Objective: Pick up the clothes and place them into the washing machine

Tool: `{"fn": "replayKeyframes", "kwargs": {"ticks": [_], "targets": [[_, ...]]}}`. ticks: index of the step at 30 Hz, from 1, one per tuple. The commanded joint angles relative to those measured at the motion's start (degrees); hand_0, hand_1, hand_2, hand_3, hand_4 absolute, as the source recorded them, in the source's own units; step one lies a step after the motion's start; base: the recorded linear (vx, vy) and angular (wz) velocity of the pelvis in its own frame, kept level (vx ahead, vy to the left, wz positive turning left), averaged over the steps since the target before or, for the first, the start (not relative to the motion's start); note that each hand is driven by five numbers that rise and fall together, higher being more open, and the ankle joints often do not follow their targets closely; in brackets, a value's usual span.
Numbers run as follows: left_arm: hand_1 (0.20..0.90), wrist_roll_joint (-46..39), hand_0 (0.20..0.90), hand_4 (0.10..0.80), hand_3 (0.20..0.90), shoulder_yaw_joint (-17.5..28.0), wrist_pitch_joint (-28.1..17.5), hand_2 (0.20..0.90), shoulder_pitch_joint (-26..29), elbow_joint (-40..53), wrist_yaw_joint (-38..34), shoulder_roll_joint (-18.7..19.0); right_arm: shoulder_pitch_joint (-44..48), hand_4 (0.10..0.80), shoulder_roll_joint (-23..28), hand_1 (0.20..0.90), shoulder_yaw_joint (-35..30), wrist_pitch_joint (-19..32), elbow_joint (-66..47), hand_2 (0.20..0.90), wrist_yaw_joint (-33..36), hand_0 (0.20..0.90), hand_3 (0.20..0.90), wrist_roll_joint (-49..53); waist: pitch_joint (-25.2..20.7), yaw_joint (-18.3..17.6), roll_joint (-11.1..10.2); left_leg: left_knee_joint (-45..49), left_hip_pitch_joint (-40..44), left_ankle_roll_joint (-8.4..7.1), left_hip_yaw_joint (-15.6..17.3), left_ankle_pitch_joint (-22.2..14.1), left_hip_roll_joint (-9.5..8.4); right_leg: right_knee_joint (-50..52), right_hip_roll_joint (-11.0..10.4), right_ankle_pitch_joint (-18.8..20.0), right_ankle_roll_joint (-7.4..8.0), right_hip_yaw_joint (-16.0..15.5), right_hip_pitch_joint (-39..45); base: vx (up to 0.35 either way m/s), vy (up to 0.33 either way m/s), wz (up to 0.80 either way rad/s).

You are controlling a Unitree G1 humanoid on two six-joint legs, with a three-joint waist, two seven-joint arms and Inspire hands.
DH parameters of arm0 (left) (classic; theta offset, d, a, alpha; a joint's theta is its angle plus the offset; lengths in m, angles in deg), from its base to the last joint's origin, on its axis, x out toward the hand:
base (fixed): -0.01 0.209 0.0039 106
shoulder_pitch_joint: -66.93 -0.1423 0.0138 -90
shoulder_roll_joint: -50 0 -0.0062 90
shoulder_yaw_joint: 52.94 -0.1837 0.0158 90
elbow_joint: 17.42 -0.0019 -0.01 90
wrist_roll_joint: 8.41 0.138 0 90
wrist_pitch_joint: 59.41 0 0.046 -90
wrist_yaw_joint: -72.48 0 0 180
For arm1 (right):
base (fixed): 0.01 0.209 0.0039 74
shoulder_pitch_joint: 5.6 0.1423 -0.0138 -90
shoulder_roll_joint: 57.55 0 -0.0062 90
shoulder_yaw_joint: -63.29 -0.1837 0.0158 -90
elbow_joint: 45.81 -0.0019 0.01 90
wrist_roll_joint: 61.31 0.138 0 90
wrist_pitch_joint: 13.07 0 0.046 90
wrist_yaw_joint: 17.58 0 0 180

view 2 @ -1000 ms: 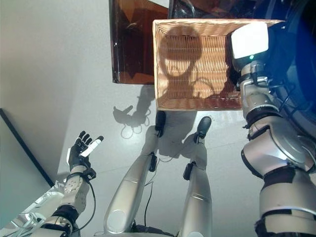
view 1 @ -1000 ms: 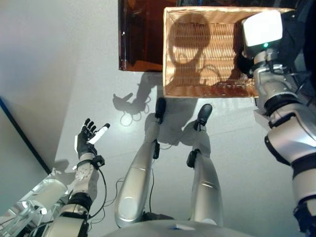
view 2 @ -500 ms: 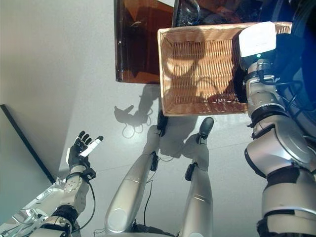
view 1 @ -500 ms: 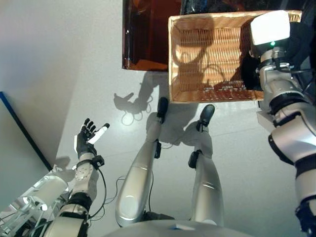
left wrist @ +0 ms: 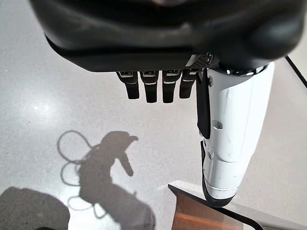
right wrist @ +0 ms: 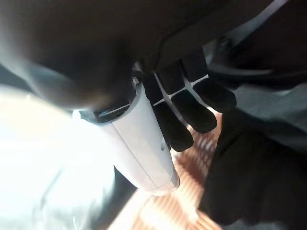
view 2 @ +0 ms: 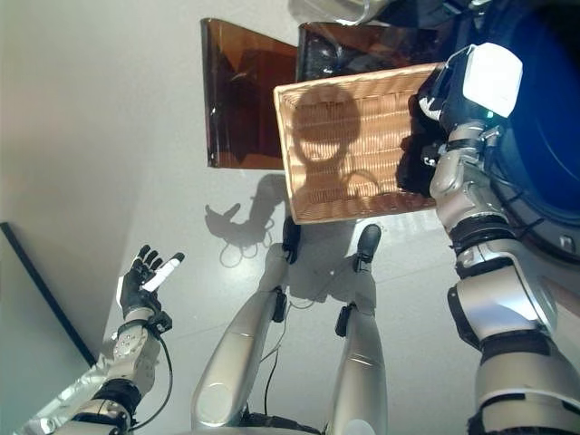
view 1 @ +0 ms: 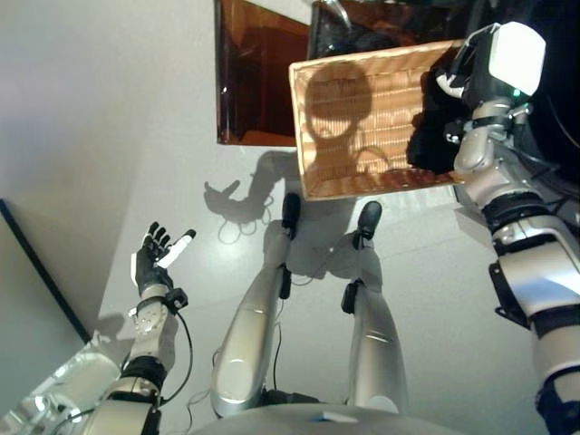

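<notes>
Two robot arms show from above, over a pale grey floor [view 1: 91, 136]. A woven wicker basket [view 1: 362, 118] sits tilted near the top of the view, its inside lit orange. Dark clothes [view 1: 433, 127] lie bunched against the basket's right wall. The right hand [right wrist: 192, 103] reaches in at that same side, gripping the dark cloth. In its own wrist view the fingers are curled closed beside the white thumb, gripping the dark fabric. Behind the basket stands a brown translucent panel [view 1: 254, 82]. At the far right, the dark blue round opening of the washing machine [view 2: 544, 145] shows, close beside the right arm. The left hand [view 1: 154, 263] is held up over bare floor at the lower left, well apart from the basket, palm open and fingers spread, holding nothing.
</notes>
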Motion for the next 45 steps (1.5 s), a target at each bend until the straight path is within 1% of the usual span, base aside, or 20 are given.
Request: {"fn": "replayKeyframes", "kwargs": {"ticks": [1, 9, 10, 13, 14, 16, 20, 24, 26, 27, 28, 29, 30, 31, 32, 34, 36, 37, 40, 45], "targets": [[0.9, -0.41, 0.9, 0.8, 0.9, 3.56, -0.73, 0.9, -4.74, -4.34, -2.87, 2.89, -3.56, 0.3, 1.94, 0.2, -1.24, 6.8, -4.6, 0.2, 3.65, 0.2, 0.2, 9.59, -4.97, -0.02, 2.93, -5.88, 2.61, -4.83, -0.09, 0.07, -0.56, 3.12, 2.32, -5.55, 1.37, -0.74, 3.08, 0.055, -0.022, -0.01], [0.9, 1.1, 0.9, 0.8, 0.9, 5.36, 1.54, 0.9, -5.55, -6.98, -2.21, 3.02, -14.48, 0.3, -2.92, 0.2, -10.57, 15.03, -11.98, 0.2, -1.99, 0.2, 0.2, 26.58, -7.52, -0.96, 1.53, -5.88, 4.83, -4.5, 0.11, -0.46, -0.58, 2.6, 2.56, -6.1, 1.27, -0.82, 5.97, 0.048, -0.028, -0.03], [0.9, 1.06, 0.9, 0.8, 0.9, 5.71, 2.13, 0.9, -5.74, -7.3, -1.85, 3.01, -16.78, 0.3, -4.74, 0.2, -13.02, 18.12, -13.4, 0.2, -4.79, 0.2, 0.2, 34.04, -8.09, -1.1, 1.25, -5.88, 5.42, -4.46, 0.22, -0.66, -0.6, 2.39, 2.62, -6.28, 1.31, -0.67, 6.63, 0.023, -0.012, -0.05], [0.9, 1.3, 0.9, 0.8, 0.9, 5.85, 2.7, 0.9, -5.74, -8.18, -1.56, 2.93, -18.56, 0.3, -6.55, 0.2, -14.75, 21.16, -15.02, 0.2, -9.07, 0.2, 0.2, 43.74, -8.75, -1.11, 1.02, -5.88, 6.12, -4.41, 0.36, -1.17, -0.63, 2.28, 2.71, -6.79, 1.28, -0.65, 7.45, 0.041, -0.02, -0.08], [0.9, 1.3, 0.9, 0.8, 0.9, 5.84, 2.71, 0.9, -5.71, -8.18, -1.55, 2.94, -18.54, 0.3, -6.51, 0.2, -14.79, 21.19, -14.98, 0.2, -9.18, 0.2, 0.2, 43.85, -8.79, -1.12, 1.0, -5.88, 5.91, -4.39, 0.33, -0.91, -0.65, 2.23, 2.69, -6.57, 1.27, -0.68, 7.28, 0.031, -0.015, -0.06], [0.9, 1.03, 0.9, 0.8, 0.9, 5.51, 3.06, 0.9, -5.93, -8.39, -1.18, 2.59, -19.87, 0.3, -8.33, 0.2, -16.51, 23.44, -16.49, 0.2, -12.75, 0.2, 0.2, 52.99, -9.24, -1.11, 1.12, -5.88, 6.33, -4.34, 0.37, -1.09, -0.67, 2.17, 2.66, -6.69, 1.25, -0.62, 7.65, 0.015, -0.001, 0.0], [0.9, 0.66, 0.9, 0.8, 0.9, 4.99, 3.74, 0.9, -5.96, -9.09, -0.78, 2.05, -20.29, 0.3, -10.63, 0.2, -17.77, 24.88, -17.52, 0.2, -17.42, 0.2, 0.2, 63.94, -9.62, -1.0, 1.42, -5.88, 6.72, -4.26, 0.57, -1.24, -0.74, 2.08, 2.8, -6.87, 1.2, -0.49, 8.04, 0.017, -0.002, 0.0], [0.9, 0.31, 0.9, 0.8, 0.9, 4.38, 3.92, 0.9, -6.15, -9.3, -0.44, 1.54, -20.88, 0.3, -11.83, 0.2, -18.57, 25.86, -19.05, 0.2, -19.39, 0.2, 0.2, 68.37, -9.95, -0.91, 1.53, -5.88, 6.77, -4.18, 0.77, -1.17, -0.73, 1.95, 2.92, -6.83, 1.15, -0.32, 8.13, -0.002, -0.011, -0.05], [0.9, 0.38, 0.9, 0.8, 0.9, 4.32, 3.95, 0.9, -6.23, -9.32, -0.3, 1.44, -21.62, 0.3, -10.7, 0.2, -17.62, 24.52, -20.01, 0.2, -17.13, 0.2, 0.2, 60.99, -9.99, -0.82, 1.51, -5.88, 7.17, -4.13, 0.81, -1.44, -0.65, 2.07, 2.96, -7.11, 1.22, -0.24, 8.38, 0.0, 0.0, 0.0], [0.9, 0.38, 0.9, 0.8, 0.9, 4.35, 3.95, 0.9, -6.19, -9.32, -0.31, 1.43, -21.6, 0.3, -10.73, 0.2, -17.62, 24.48, -20.11, 0.2, -16.99, 0.2, 0.2, 60.86, -10.02, -0.85, 1.51, -5.88, 6.95, -4.11, 0.78, -1.18, -0.66, 2.03, 2.95, -6.89, 1.21, -0.27, 8.2, 0.0, 0.0, 0.0], [0.9, 0.48, 0.9, 0.8, 0.9, 4.61, 3.82, 0.9, -6.12, -9.3, -0.48, 1.44, -21.97, 0.3, -9.37, 0.2, -16.88, 22.31, -19.99, 0.2, -13.2, 0.2, 0.2, 51.9, -10.14, -0.78, 1.49, -5.88, 6.87, -4.07, 0.71, -1.12, -0.67, 2.1, 2.95, -6.89, 1.22, -0.33, 8.04, 0.0, 0.0, 0.0], [0.9, 1.54, 0.9, 0.8, 0.9, 4.97, 3.18, 0.9, -6.06, -9.15, -0.63, 1.83, -21.66, 0.48, -4.68, 0.453, -14.35, 16.57, -19.54, 0.453, -7.07, 0.453, 0.453, 31.58, -10.11, -0.48, 1.51, -5.88, 6.85, -4.02, 0.61, -1.21, -0.73, 2.2, 2.96, -7.12, 1.3, -0.13, 8.02, -0.019, -0.035, 0.0], [0.9, 2.32, 0.9, 0.8, 0.9, 5.16, 2.57, 0.9, -6.18, -8.45, -0.9, 1.89, -21.63, 0.8, -2.45, 0.9, -13.32, 13.05, -19.09, 0.9, -2.88, 0.9, 0.9, 20.61, -9.98, -0.32, 1.61, -5.88, 6.66, -3.95, 0.47, -1.18, -0.83, 2.11, 2.88, -7.04, 1.38, -0.16, 7.97, 0.0, 0.0, 0.0], [0.9, 2.35, 0.9, 0.8, 0.9, 5.21, 2.57, 0.9, -6.15, -8.42, -0.94, 1.85, -21.59, 0.8, -2.5, 0.9, -13.3, 12.95, -19.18, 0.9, -2.75, 0.9, 0.9, 20.46, -10.01, -0.39, 1.63, -5.88, 6.45, -3.93, 0.43, -0.94, -0.84, 2.07, 2.87, -6.83, 1.37, -0.2, 7.8, -0.037, -0.021, -0.02], [0.9, 3.63, 0.9, 0.8, 0.9, 4.78, 1.68, 0.9, -6.5, -6.87, -1.03, 2.07, -20.63, 0.8, 0.88, 0.9, -11.35, 9.81, -17.81, 0.9, -0.64, 0.9, 0.9, 10.17, -9.71, -0.06, 1.69, -5.88, 6.37, -3.89, 0.34, -1.08, -0.98, 1.94, 2.82, -6.85, 1.54, -0.26, 7.79, -0.05, -0.02, -0.02], [0.9, 4.36, 0.9, 0.8, 0.9, 4.45, 0.97, 0.9, -6.58, -6.1, -0.85, 2.29, -19.25, 0.8, 4.32, 0.9, -6.6, 5.1, -15.0, 0.9, 1.36, 0.9, 0.9, -2.22, -9.49, 0.26, 1.51, -5.88, 5.92, -3.86, 0.01, -0.9, -0.99, 1.67, 2.77, -6.58, 1.66, -0.51, 7.54, -0.032, -0.032, 0.04], [0.9, 4.88, 0.9, 0.8, 0.9, 4.59, 0.66, 0.9, -7.0, -5.54, -0.76, 2.45, -18.21, 0.8, 5.76, 0.9, -5.52, 4.27, -14.15, 0.9, 2.32, 0.9, 0.9, -5.82, -9.4, 0.21, 1.59, -5.88, 5.58, -3.82, -0.17, -0.6, -0.99, 1.55, 2.74, -6.31, 1.69, -0.68, 7.26, -0.021, -0.012, 0.08], [0.9, 4.81, 0.9, 0.8, 0.9, 4.94, 0.43, 0.9, -7.28, -5.44, -0.13, 2.7, -16.21, 0.8, 8.87, 0.9, -1.24, 1.0, -11.23, 0.9, 1.75, 0.9, 0.9, -14.28, -9.28, 0.46, 1.61, -5.88, 5.43, -3.92, -0.46, -0.46, -1.08, 1.52, 2.76, -6.2, 1.67, -0.69, 6.96, 0.0, 0.0, 0.0], [0.9, 4.95, 0.9, 0.8, 0.9, 4.3, 0.22, 0.9, -7.14, -5.39, 0.37, 2.78, -13.5, 0.8, 11.32, 0.9, 3.42, -2.16, -5.16, 0.9, 2.58, 0.9, 0.9, -20.77, -8.97, 0.89, 1.57, -5.88, 5.3, -4.06, -0.59, -0.56, -1.16, 1.49, 2.64, -6.21, 1.73, -0.68, 6.81, -0.007, 0.006, -0.02], [0.9, 4.29, 0.9, 0.8, 0.9, 3.57, 0.09, 0.9, -6.76, -5.87, 0.46, 2.44, -8.21, 0.8, 12.55, 0.9, 9.5, -5.67, 0.55, 0.9, 1.3, 0.9, 0.9, -25.79, -8.03, 1.17, 1.68, -5.88, 4.33, -4.21, -0.86, 0.08, -1.22, 1.4, 2.58, -5.7, 1.7, -0.81, 5.87, -0.019, 0.005, 0.03]]}}
